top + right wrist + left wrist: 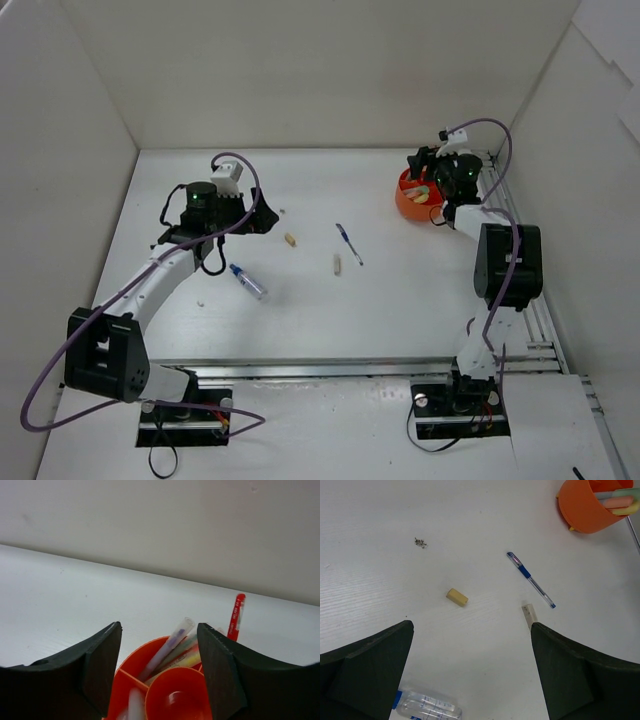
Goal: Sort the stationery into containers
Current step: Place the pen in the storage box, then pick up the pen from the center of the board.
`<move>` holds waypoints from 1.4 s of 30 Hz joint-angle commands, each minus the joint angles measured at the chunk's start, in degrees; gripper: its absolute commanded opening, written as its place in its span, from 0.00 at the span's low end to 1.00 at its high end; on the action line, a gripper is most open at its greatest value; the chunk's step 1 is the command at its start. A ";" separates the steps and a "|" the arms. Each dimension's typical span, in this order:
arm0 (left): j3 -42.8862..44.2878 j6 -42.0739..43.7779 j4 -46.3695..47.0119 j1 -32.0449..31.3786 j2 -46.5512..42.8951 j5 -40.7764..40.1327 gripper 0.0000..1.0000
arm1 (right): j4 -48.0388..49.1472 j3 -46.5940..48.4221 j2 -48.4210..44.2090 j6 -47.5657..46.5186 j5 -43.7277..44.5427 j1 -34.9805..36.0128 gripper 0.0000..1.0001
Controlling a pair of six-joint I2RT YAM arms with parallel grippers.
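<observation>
The orange pot (408, 205) stands at the far right and holds pens and highlighters (176, 645). My right gripper (424, 170) hangs open and empty just above the pot (172, 690), its fingers either side of it. A red pen (236, 616) stands up past the far rim. On the table lie a blue pen (348, 243), two beige stubs (290, 239) (337, 264) and a blue-capped clear tube (247, 281). My left gripper (266, 216) is open and empty above the table; below it show the stubs (456, 597) (529, 615), pen (530, 579) and tube (427, 706).
A small speck of dark debris (420, 542) lies on the table far left of the pen. White walls close in the table on the left, back and right. The pot (585, 510) shows at the top right of the left wrist view.
</observation>
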 commanded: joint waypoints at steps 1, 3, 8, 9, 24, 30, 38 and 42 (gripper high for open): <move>0.39 -0.26 3.27 0.47 -4.27 0.71 1.00 | 5.74 0.19 -7.38 -0.03 -0.45 0.61 0.61; -0.14 -0.17 3.27 0.47 -4.97 0.62 1.00 | 5.74 -0.69 -9.58 -0.03 -0.19 0.96 0.63; -1.46 -0.26 3.27 0.47 -7.17 0.71 1.00 | 5.65 -4.46 -14.58 -0.39 1.04 2.45 0.69; -1.90 -0.34 3.27 0.47 -7.60 0.71 1.00 | 5.65 -5.25 -16.51 -0.39 1.39 2.72 0.69; -6.91 -0.61 0.19 0.47 -16.48 0.71 1.00 | -18.82 -12.91 -27.34 -1.26 13.77 19.84 0.98; -9.45 -0.70 -2.36 0.47 -21.49 -0.08 1.00 | -34.74 -11.77 -26.38 4.61 18.88 25.65 0.98; -11.57 -1.22 -3.94 0.47 -22.90 1.33 1.00 | -44.53 -1.93 -13.82 6.12 22.57 29.00 0.98; -12.45 -1.14 -5.51 -0.06 -25.27 -0.69 1.00 | -46.72 5.52 -6.26 8.05 22.92 29.00 0.98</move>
